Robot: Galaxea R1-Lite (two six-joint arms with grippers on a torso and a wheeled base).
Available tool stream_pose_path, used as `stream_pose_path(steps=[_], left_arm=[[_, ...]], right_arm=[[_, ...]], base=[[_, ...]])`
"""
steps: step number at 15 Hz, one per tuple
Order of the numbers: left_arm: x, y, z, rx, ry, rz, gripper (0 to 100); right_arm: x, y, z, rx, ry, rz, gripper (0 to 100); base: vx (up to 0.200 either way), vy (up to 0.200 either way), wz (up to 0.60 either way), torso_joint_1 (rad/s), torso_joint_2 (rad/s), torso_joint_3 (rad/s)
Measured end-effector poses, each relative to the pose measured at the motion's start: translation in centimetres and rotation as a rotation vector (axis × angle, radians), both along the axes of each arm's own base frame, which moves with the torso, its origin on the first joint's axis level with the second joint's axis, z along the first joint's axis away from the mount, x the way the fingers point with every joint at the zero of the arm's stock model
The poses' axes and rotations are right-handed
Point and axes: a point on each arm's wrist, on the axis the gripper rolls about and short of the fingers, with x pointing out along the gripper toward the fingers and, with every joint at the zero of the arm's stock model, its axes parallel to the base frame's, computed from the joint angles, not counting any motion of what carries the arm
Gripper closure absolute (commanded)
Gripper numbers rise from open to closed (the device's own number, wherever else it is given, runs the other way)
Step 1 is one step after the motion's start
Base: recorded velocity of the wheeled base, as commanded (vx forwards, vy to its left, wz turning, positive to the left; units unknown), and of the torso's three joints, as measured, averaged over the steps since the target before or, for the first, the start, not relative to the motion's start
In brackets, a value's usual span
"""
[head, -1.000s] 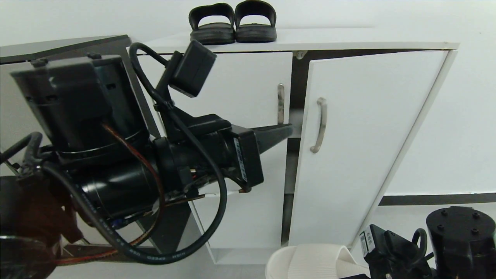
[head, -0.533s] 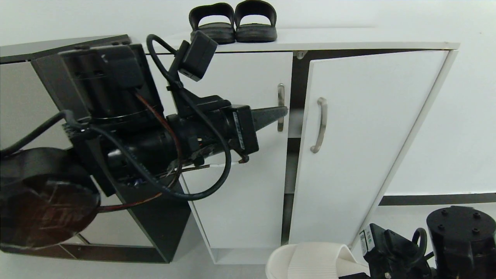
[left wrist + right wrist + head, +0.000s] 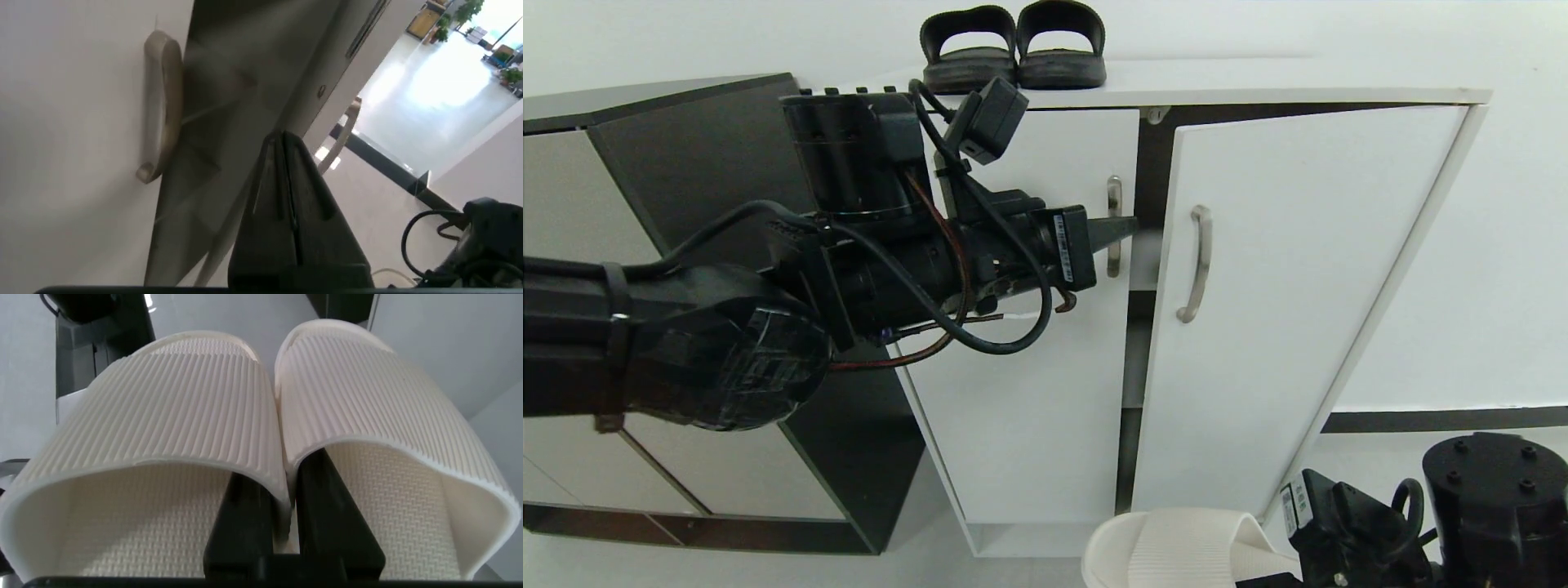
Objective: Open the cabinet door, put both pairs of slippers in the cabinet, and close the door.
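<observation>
While the left end effector [image 3: 1125, 228] has its fingers pressed together with nothing between them, its tip sits at the dark gap between the two doors of the white cabinet [image 3: 1258, 77], just beside the left door handle [image 3: 1114, 196]; contact can't be told. The left wrist view has the tip [image 3: 283, 145] near that handle [image 3: 162, 106]. The right door [image 3: 1282, 327] stands ajar, its handle [image 3: 1197, 261] untouched. The black slippers [image 3: 1013, 49] sit side by side on the cabinet top. The right end effector [image 3: 282, 527] is clamped on the white slippers [image 3: 270, 416], pinching the pair's inner walls together; the pair [image 3: 1176, 547] is held low, in front of the cabinet's base. A dark cabinet [image 3: 711, 139] stands beside the white one on the left.
</observation>
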Motion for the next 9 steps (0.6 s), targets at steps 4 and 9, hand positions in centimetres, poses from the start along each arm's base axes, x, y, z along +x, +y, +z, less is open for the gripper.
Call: stream_pose_path(steps=[4,9], left_arm=[[1.1,-0.9,0.7,-0.005,-0.009,-0.003,100],[2.3,-2.2,0.8,-0.015,-0.021,-0.007,100]], right_arm=[[-0.3,0.2,0.0,-0.002,0.002,0.017,100],[-0.5,0.4,0.0,0.002,0.001,0.032,100]], base=[[0.000,0.000,0.00,0.000,0.00,0.000],[0.000,0.000,0.00,0.000,0.00,0.000]])
